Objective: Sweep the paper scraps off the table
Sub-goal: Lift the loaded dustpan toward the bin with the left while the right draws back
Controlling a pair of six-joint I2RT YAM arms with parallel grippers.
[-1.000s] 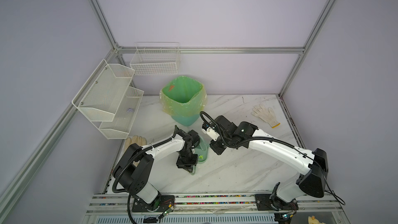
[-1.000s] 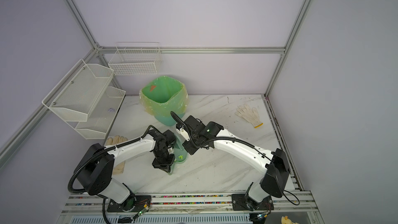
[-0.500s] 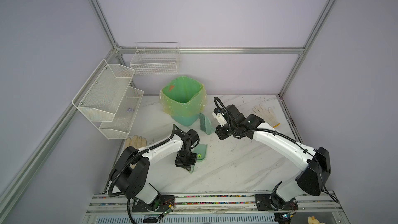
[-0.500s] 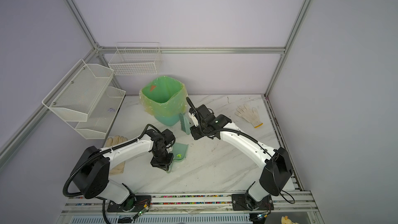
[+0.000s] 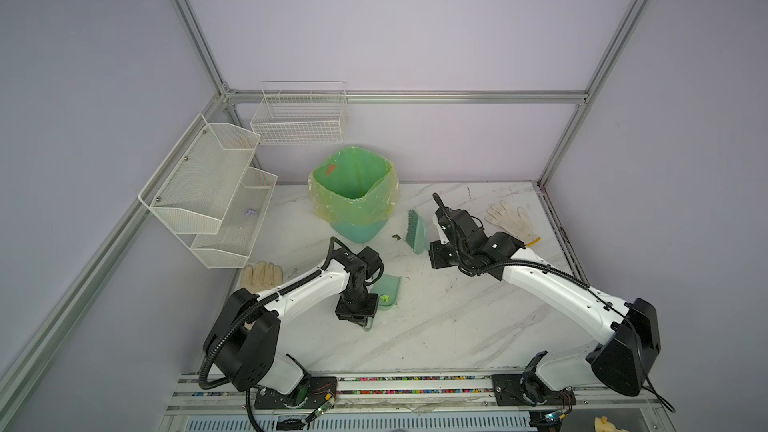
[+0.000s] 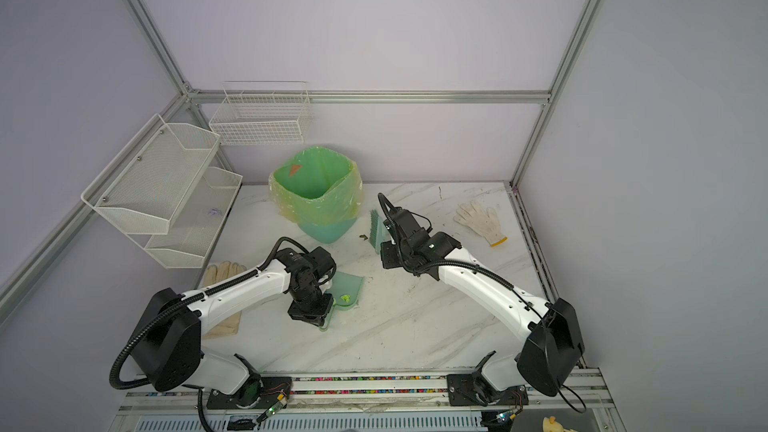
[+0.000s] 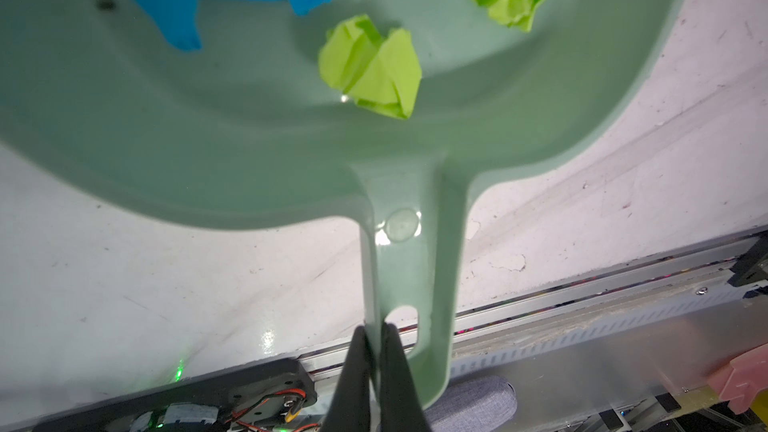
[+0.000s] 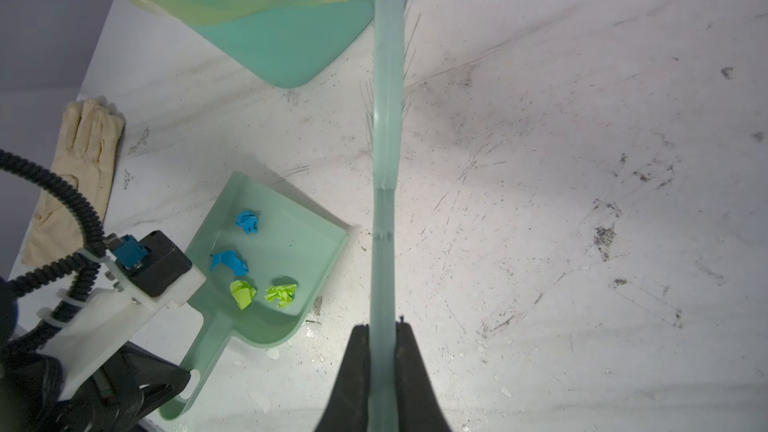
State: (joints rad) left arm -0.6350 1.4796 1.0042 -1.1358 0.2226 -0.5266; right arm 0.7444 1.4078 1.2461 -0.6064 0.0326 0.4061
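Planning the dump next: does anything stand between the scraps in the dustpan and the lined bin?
Nothing visible does. Bare table lies between the dustpan holding the paper scraps and the bin; the brush in the right gripper is off to the side.

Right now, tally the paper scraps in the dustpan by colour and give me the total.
Blue paper scraps: 2
Yellow-green paper scraps: 2
Total in the dustpan: 4

No legible text or labels.
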